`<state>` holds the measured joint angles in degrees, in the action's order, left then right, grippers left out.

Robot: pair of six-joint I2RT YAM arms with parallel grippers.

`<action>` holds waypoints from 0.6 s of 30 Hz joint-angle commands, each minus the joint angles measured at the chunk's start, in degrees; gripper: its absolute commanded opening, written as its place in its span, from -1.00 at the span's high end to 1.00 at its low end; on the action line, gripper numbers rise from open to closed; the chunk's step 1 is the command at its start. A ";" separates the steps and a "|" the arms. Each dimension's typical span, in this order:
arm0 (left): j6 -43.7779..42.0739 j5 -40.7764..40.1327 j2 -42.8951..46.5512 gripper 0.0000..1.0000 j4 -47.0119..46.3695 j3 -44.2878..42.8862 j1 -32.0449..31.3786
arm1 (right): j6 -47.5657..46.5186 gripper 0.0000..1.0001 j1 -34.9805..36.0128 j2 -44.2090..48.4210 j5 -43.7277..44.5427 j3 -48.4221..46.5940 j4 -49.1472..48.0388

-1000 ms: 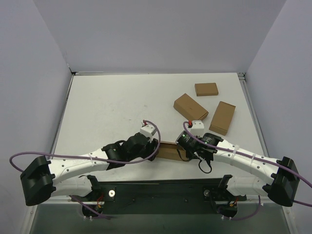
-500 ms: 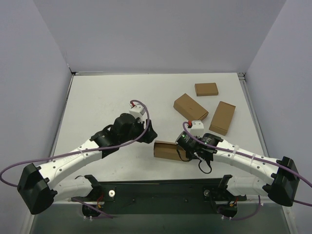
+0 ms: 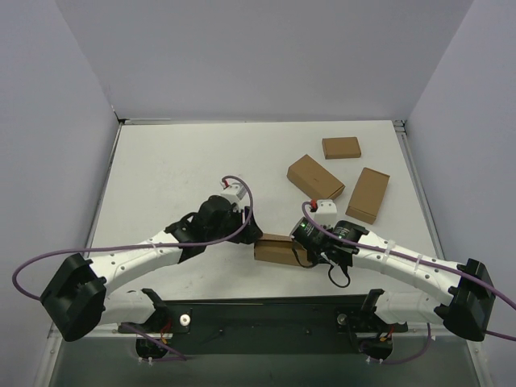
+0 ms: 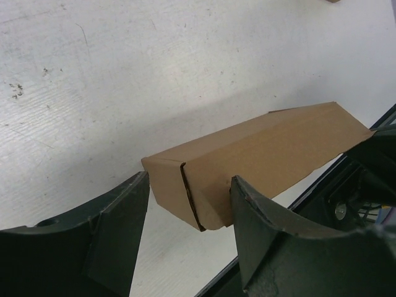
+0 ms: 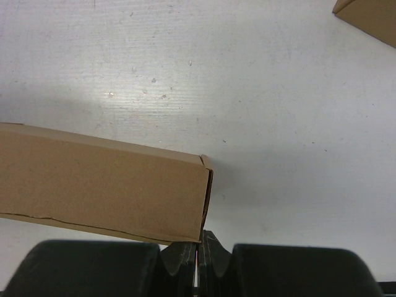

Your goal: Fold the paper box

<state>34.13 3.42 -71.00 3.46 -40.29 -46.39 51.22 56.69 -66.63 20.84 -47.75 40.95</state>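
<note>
The paper box (image 3: 274, 249) is folded into a long brown block near the table's front edge, between both arms. My left gripper (image 3: 251, 230) is open at its left end. In the left wrist view the box's closed end (image 4: 204, 185) sits between the two dark fingers (image 4: 114, 232), with a gap on the left side. My right gripper (image 3: 306, 242) is shut at the box's right end. In the right wrist view its closed tips (image 5: 198, 247) pinch the box's lower right corner (image 5: 185, 210).
Three smaller brown boxes lie at the back right: one far back (image 3: 341, 147), one in the middle (image 3: 315, 176), one to the right (image 3: 368, 194). The black base rail (image 3: 266, 310) runs just in front of the paper box.
My left arm pulled back and left off the box, then came back to its left end with jaws open. The right arm and the box stayed put.
</note>
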 commanded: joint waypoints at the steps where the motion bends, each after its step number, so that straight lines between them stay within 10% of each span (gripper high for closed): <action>1: 2.34 2.03 0.07 -0.25 -5.65 4.25 0.25 | 0.55 1.00 0.53 -0.87 -1.50 1.25 4.14; 7: 2.61 1.85 1.13 -0.18 -6.45 7.51 0.16 | -1.82 0.56 0.62 0.45 -3.17 -0.94 4.84; 13: 2.52 1.76 1.04 -0.07 -6.98 8.91 0.25 | -4.20 -0.34 0.71 5.19 -7.21 -2.70 4.84; 18: 2.52 1.41 1.65 -0.02 -6.98 9.44 0.16 | -1.75 -0.42 -0.78 10.98 -11.25 -2.79 0.11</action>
<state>37.52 4.84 -69.54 -7.14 -32.73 -46.22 47.94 56.73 -60.12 13.96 -48.60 43.07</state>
